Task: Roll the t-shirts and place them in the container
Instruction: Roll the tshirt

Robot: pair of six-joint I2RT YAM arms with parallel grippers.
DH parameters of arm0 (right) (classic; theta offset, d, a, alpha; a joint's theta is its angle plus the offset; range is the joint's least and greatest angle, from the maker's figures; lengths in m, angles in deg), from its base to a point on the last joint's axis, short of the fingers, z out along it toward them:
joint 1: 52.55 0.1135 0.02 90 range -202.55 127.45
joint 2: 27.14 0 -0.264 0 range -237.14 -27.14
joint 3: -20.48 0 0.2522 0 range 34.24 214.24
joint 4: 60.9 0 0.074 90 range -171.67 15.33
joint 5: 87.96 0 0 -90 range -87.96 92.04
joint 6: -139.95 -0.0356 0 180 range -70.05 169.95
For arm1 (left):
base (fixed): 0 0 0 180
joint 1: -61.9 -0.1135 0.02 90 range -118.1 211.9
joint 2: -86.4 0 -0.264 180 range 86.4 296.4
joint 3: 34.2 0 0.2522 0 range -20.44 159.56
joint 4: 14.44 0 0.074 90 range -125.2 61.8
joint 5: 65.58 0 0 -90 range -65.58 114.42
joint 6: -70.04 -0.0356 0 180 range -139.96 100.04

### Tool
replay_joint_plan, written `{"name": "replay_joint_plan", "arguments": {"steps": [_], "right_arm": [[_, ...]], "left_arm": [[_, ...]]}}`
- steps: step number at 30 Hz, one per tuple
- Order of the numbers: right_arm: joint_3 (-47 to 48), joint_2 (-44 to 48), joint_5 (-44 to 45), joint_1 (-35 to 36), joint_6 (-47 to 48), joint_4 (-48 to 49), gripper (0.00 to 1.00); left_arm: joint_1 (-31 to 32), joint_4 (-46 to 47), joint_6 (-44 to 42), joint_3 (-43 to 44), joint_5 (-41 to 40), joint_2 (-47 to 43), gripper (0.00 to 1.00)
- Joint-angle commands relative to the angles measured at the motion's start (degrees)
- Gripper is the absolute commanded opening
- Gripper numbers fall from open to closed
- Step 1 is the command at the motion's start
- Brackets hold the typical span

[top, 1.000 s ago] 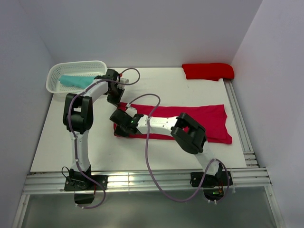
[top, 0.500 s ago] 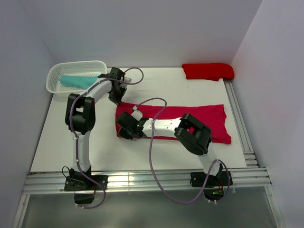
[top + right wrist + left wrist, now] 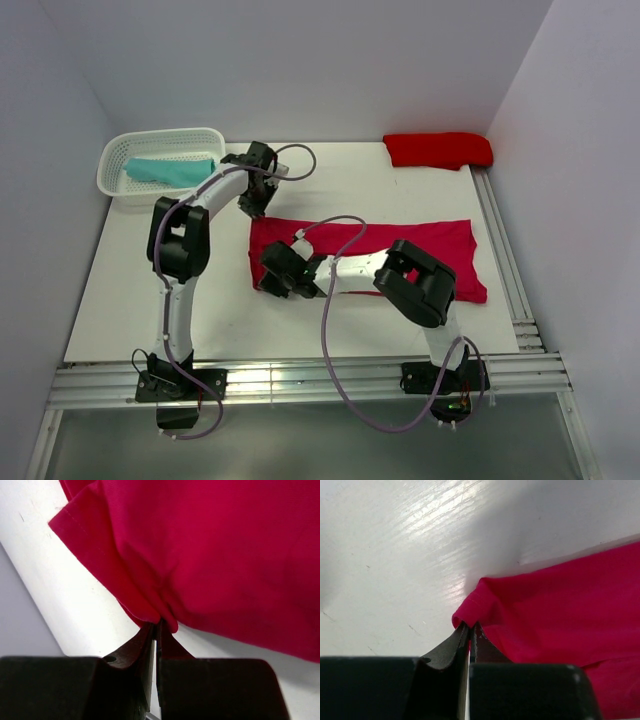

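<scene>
Along the left edge of the raspberry-crimson t-shirt (image 3: 420,245), left pincer (image 3: 470,628) clenches the far corner, right pincer (image 3: 156,625) the near corner.

The raspberry-crimson t-shirt (image 3: 420,250) is one solid colour; the scarlet t-shirt (image 3: 438,150) is brighter (also plain). The teal t-shirt (image 3: 170,170) shows against a white lattice basket (image 3: 112,172). The table (image 3: 130,290) is glossy white. The left arm (image 3: 172,310) and right arm (image 3: 350,268) are white with black joints, their cables (image 3: 325,330) mauve.
</scene>
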Motion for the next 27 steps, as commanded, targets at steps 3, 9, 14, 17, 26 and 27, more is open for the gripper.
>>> {"name": "replay_joint_plan", "arguments": {"steps": [3,9,14,17,26,27], "right_arm": [[-3.7,4.4,-0.9,-0.8,-2.3,6.5,0.0],[-5.1,5.3,-2.8,-1.9,-2.7,9.8,0.0],[-3.2,4.9,-3.5,-2.7,-1.6,8.8,0.0],[-2.3,4.9,-4.1,-3.4,-1.1,8.7,0.0],[-3.0,7.6,-3.4,-4.6,-0.1,7.0,0.0],[-3.7,7.8,-3.5,-4.7,-0.3,7.3,0.0]], "left_arm": [[1.7,0.3,-0.6,4.1,-2.3,1.2,0.07],[3.1,-1.3,-0.7,7.3,-2.5,2.2,0.08],[4.0,-1.7,-0.9,8.6,-3.1,2.3,0.08],[4.2,-2.0,-1.0,9.2,-3.1,2.3,0.09],[4.7,-2.3,-1.3,9.8,-3.6,3.4,0.1],[4.7,-2.2,-1.5,9.7,-3.7,3.4,0.1]]}}
